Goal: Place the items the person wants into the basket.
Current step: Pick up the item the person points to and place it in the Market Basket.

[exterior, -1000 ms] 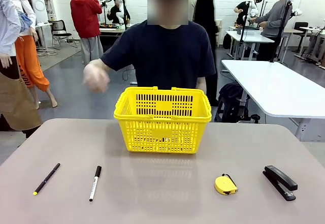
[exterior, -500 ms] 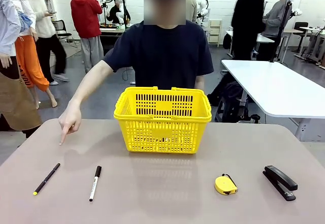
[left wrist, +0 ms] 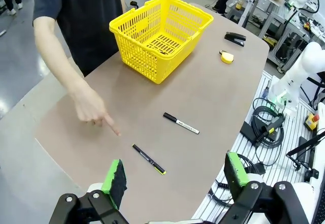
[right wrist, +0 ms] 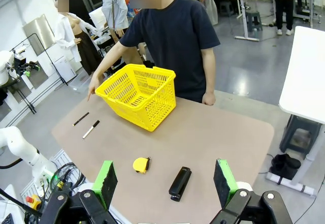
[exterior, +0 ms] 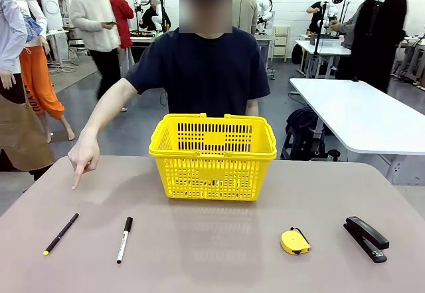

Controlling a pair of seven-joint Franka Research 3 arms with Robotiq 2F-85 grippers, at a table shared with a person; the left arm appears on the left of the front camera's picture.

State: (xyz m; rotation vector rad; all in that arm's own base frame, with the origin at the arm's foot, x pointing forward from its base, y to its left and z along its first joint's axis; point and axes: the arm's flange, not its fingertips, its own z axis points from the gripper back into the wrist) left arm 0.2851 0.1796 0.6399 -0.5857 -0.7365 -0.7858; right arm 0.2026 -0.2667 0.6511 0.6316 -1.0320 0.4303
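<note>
We find the pen (exterior: 61, 233) at lower left of the front view, with the marker (exterior: 125, 239) near it. The person's hand (exterior: 83, 157) points down above the pen. The basket (exterior: 212, 157) sits at centre. The left gripper (left wrist: 175, 174) and right gripper (right wrist: 165, 179) are both spread and empty.

Front view: low at the near edge of the table (exterior: 212, 253), facing the person (exterior: 199, 74) across it. Left and right wrist views: high above opposite near corners, looking down obliquely. All three share the basket (exterior: 212, 173) and table.
</note>
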